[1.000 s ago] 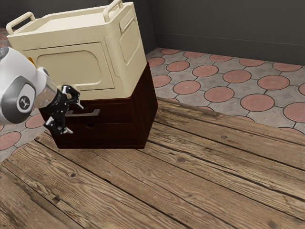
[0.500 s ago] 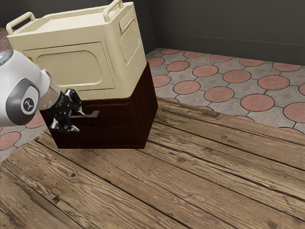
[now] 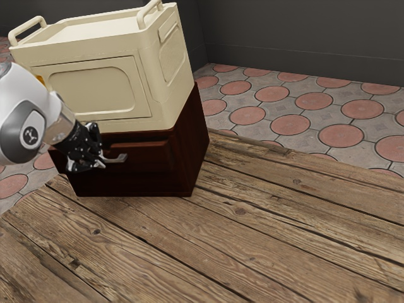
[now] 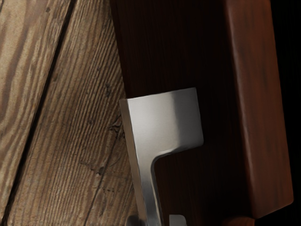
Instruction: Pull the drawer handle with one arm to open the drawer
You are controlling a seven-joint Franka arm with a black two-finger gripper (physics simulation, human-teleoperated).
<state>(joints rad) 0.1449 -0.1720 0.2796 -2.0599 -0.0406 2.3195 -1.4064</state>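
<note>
The drawer handle (image 3: pixel 120 157), a pale metal bar with a bent end, is seen left of centre in the exterior view, fixed to the front of the upper drawer (image 3: pixel 154 158). That drawer is drawn out slightly from the dark red-brown cabinet (image 3: pixel 199 126). The handle is gripped by the end effector (image 3: pixel 99 158): its fingers are closed narrowly, one above and one below the bar. In the wrist view, the handle's broad bent end is shown near the centre, and its bar is led down to the lower edge. The white arm (image 3: pixel 24 129) is brought in from the left edge of the exterior view, its wrist slanted down toward the right and its black hand set before the drawer front. On the cabinet, a cream box (image 3: pixel 95 85) with raised handles is carried at the upper left. The cabinet is stood on the plank table (image 3: pixel 252 214), beyond which tiled floor (image 3: pixel 290 124) and a dark wall (image 3: pixel 303 31) are seen toward the upper right.
</note>
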